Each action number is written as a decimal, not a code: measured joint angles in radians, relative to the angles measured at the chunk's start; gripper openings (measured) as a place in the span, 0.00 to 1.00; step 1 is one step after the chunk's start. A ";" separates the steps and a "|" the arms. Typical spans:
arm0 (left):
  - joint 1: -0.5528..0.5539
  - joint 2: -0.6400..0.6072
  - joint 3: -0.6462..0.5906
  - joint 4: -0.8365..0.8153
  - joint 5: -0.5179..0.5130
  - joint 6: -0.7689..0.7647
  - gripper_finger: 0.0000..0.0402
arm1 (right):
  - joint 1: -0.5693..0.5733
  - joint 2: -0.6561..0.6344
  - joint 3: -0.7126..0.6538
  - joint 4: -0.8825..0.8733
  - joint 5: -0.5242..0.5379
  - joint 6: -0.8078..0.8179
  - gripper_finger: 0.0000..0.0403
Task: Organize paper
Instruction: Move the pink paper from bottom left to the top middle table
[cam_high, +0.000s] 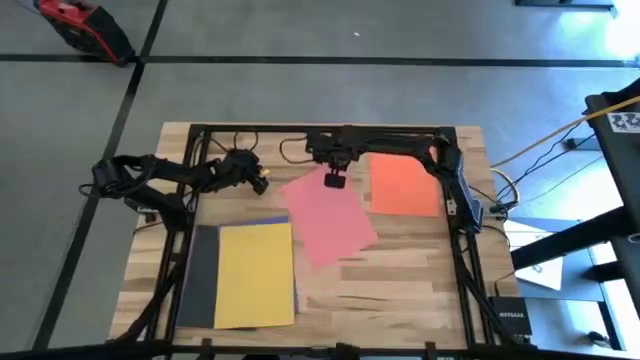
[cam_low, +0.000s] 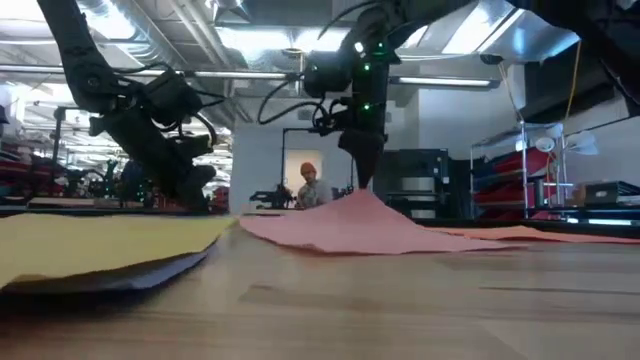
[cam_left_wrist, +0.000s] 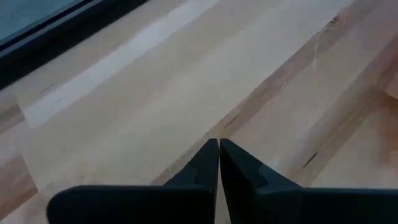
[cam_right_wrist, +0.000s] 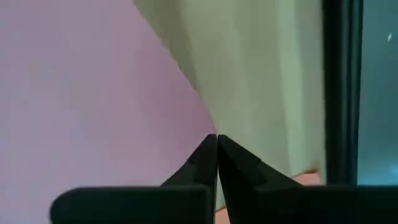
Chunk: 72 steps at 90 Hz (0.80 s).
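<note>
Yellow paper (cam_high: 255, 274) up front; right gripper (cam_high: 334, 182) pinches pink sheet's (cam_high: 330, 218) corner

The right hand (cam_high: 335, 183) points straight down at the far middle, its fingers pressed together — the arm reaches in from the right. The left hand (cam_high: 262, 184) waits at far left, fingers closed, elbow folded.
</note>
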 joint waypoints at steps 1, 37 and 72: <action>0.000 0.000 0.000 0.000 0.000 0.000 0.00 | -0.005 0.000 0.000 0.002 0.000 0.001 0.00; 0.000 0.000 -0.024 0.012 0.000 -0.004 0.00 | -0.136 0.000 0.000 0.033 0.000 0.077 0.00; 0.000 0.000 -0.024 0.012 0.000 -0.011 0.00 | -0.151 -0.003 0.001 0.036 -0.016 0.052 0.21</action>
